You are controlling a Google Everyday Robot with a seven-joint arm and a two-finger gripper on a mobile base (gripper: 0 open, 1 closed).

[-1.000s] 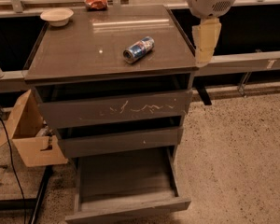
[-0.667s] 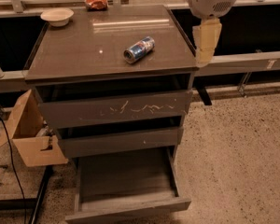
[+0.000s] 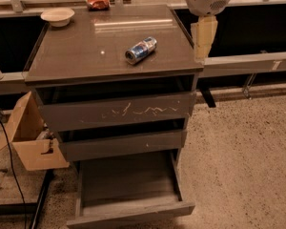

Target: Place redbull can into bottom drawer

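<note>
The redbull can (image 3: 140, 50) lies on its side on the dark grey cabinet top (image 3: 76, 56), right of the middle, silver top towards the front left. The bottom drawer (image 3: 128, 209) is pulled out at the foot of the cabinet, and its tray holds nothing. The gripper (image 3: 203, 39) hangs from the white arm at the top right, over the right edge of the cabinet top, to the right of the can and apart from it. It holds nothing.
A white bowl (image 3: 57, 16) and a red-orange snack wrapper (image 3: 97, 2) sit at the back of the top. The scratched top drawer front (image 3: 119, 111) and middle drawer (image 3: 124, 144) are closed. A cardboard box (image 3: 31, 137) stands on the floor at the left.
</note>
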